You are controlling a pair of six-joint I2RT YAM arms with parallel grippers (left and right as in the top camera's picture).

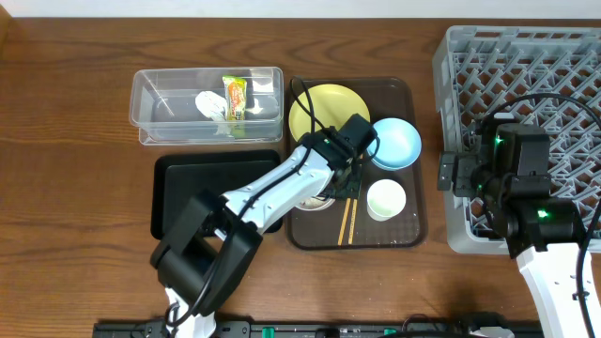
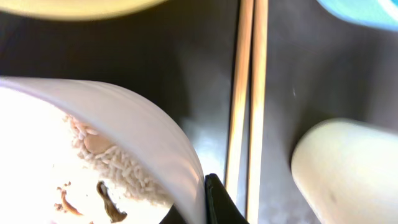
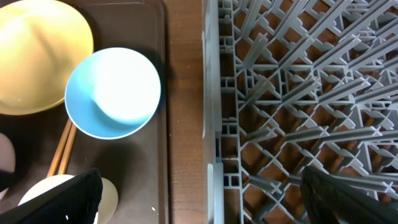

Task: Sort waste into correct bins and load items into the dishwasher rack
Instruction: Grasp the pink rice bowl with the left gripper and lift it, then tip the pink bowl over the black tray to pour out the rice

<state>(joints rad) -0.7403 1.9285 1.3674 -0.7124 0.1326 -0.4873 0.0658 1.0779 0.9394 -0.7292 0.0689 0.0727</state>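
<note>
In the left wrist view a white bowl (image 2: 124,118) holds rice scraps (image 2: 118,169) and brown bits, and my left gripper (image 2: 198,208) is shut on its rim, one finger inside and one outside. From overhead that gripper (image 1: 343,176) sits low over the brown tray, with the bowl (image 1: 317,202) mostly under the arm. Wooden chopsticks (image 1: 347,221), a white cup (image 1: 386,199), a light blue bowl (image 1: 395,143) and a yellow plate (image 1: 324,105) lie around it. The clear tub (image 1: 207,105) holds the wrapper (image 1: 236,98) and tissue (image 1: 211,105). My right gripper (image 3: 205,199) is open over the grey rack's (image 1: 526,131) left wall.
The brown serving tray (image 1: 413,221) carries the dishes. A shallow black tray (image 1: 188,174) lies left of it, below the clear tub. A narrow strip of bare wood (image 3: 186,124) separates the serving tray from the rack. Cables run over both arms.
</note>
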